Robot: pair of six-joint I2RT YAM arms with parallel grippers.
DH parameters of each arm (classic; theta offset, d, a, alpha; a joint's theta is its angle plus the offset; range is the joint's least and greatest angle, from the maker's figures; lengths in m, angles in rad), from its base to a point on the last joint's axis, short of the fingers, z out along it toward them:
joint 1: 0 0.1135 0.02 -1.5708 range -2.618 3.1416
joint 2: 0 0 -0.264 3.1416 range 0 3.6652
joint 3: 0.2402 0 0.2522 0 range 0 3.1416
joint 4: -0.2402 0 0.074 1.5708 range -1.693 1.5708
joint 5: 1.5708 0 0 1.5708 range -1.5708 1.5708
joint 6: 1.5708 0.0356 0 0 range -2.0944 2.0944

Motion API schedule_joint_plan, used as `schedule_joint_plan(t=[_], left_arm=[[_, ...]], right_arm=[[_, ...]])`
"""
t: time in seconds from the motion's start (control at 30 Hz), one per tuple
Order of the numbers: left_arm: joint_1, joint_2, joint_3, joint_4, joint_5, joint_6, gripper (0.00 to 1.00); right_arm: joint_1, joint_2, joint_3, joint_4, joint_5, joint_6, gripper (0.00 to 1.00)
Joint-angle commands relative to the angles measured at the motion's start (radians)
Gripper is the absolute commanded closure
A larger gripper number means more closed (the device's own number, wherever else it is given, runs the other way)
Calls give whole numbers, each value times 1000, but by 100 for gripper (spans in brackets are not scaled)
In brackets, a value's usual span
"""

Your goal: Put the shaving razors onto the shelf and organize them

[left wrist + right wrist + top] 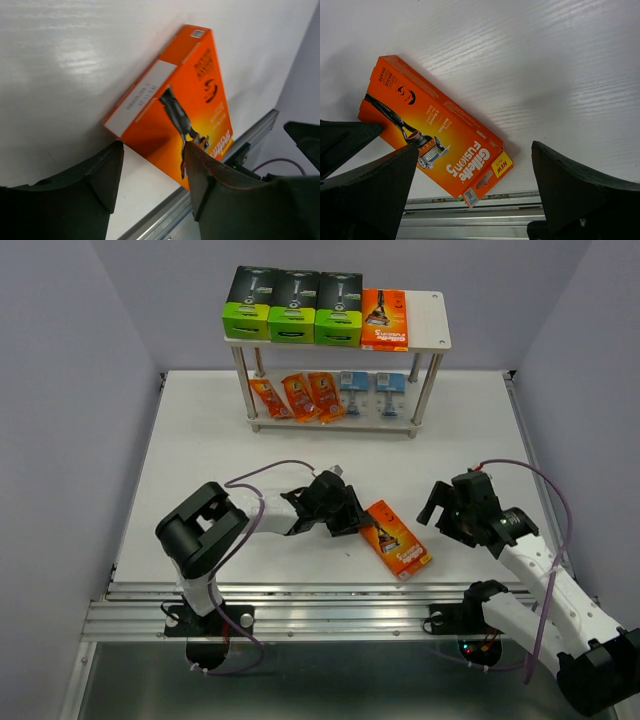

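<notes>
A flat orange razor box [398, 538] lies on the table near the front edge; it also shows in the left wrist view [175, 105] and the right wrist view [435, 135]. My left gripper [354, 518] is half open, and its fingertips [112, 160] straddle the box's near edge, closing on it. My right gripper [436, 506] is open wide and empty, hovering just right of the box. The shelf [432, 325] stands at the back. Its top holds three black-and-lime boxes [293, 306] and an orange box [385, 319]. Its lower tier holds orange foil packets [300, 395] and blue blister packs [370, 390].
The metal rail [330, 605] runs along the table's front edge just below the orange box and shows in the right wrist view [480, 212]. Grey walls close in the table on the left, right and back. Purple cables loop from both arms.
</notes>
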Motion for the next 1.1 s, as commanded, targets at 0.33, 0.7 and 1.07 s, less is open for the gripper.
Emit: schedule_joint_plan(t=[0.33,0.7,1.07], left_arm=[[32,199,255,-199,-116,52,63],[100,395,529,-197,-47,258,67],[134,236,550,-220,-93,385,18]], right_arm=[[7,-48,-191,163,-260,189,0],[7,148,-237,513,-551,-12,0],[16,191,-239,665,-591,-118,0]])
